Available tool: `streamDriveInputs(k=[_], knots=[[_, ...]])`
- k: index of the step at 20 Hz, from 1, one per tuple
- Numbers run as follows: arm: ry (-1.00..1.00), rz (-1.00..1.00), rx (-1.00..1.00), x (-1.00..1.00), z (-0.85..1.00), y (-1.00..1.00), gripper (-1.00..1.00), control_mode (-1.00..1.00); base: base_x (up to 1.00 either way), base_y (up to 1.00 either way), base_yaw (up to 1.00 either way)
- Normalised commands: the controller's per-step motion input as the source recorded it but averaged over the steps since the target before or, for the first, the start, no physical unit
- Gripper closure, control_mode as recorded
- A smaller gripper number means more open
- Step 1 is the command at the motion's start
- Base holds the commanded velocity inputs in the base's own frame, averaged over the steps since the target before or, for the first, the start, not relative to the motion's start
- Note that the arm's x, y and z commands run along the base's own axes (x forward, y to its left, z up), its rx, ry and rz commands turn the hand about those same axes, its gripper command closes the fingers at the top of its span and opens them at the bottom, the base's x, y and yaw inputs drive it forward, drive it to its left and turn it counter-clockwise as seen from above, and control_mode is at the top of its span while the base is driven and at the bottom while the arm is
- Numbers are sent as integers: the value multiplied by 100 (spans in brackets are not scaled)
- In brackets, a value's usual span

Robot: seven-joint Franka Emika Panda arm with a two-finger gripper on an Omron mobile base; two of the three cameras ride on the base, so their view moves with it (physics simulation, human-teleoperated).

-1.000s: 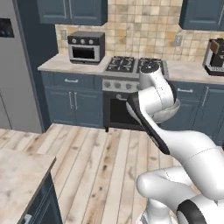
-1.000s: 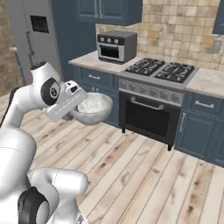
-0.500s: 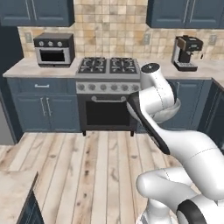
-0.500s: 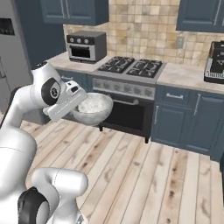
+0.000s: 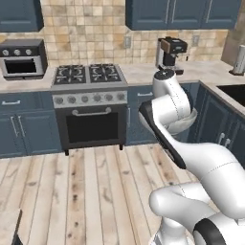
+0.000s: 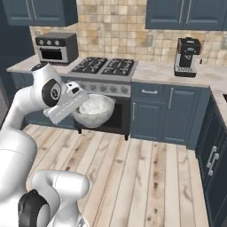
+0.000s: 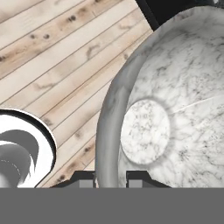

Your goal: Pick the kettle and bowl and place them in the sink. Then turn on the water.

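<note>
My gripper point(image 6: 82, 100) is shut on the rim of the bowl point(image 6: 94, 110), a deep whitish-grey bowl with a speckled inside, and carries it in the air over the wooden floor in front of the oven. In the hand view the bowl point(image 7: 175, 109) takes up the right side, and its rim runs down between my two fingertips point(image 7: 86, 180). In the left base view the arm hides most of the bowl point(image 5: 190, 121). A black corner of the sink point(image 5: 234, 91) shows at the far right in the counter. The kettle and the water are out of view.
The stove point(image 6: 106, 66) with its oven door point(image 5: 93, 127) stands against the back wall. A toaster oven point(image 6: 55, 48) is on the left counter and a coffee machine point(image 6: 187, 56) on the right one. Blue cabinets point(image 6: 166, 113) line the wall and turn the right-hand corner.
The whole kitchen has slid to the left in both base views, so the base has moved; the coffee machine and the sink corner came into sight. The bowl stays in my grip.
</note>
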Motion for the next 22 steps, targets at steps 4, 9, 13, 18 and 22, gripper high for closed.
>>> streamDriveInputs(k=[4, 9, 13, 18, 22], knots=[[0, 0, 0, 0, 0, 0, 100, 100, 0, 0, -36], [0, 0, 0, 0, 0, 0, 100, 100, 9, 0, -33], [0, 0, 0, 0, 0, 0, 100, 100, 29, 0, -26], [0, 0, 0, 0, 0, 0, 100, 100, 44, 2, -18], [0, 0, 0, 0, 0, 0, 100, 100, 55, 5, -13]])
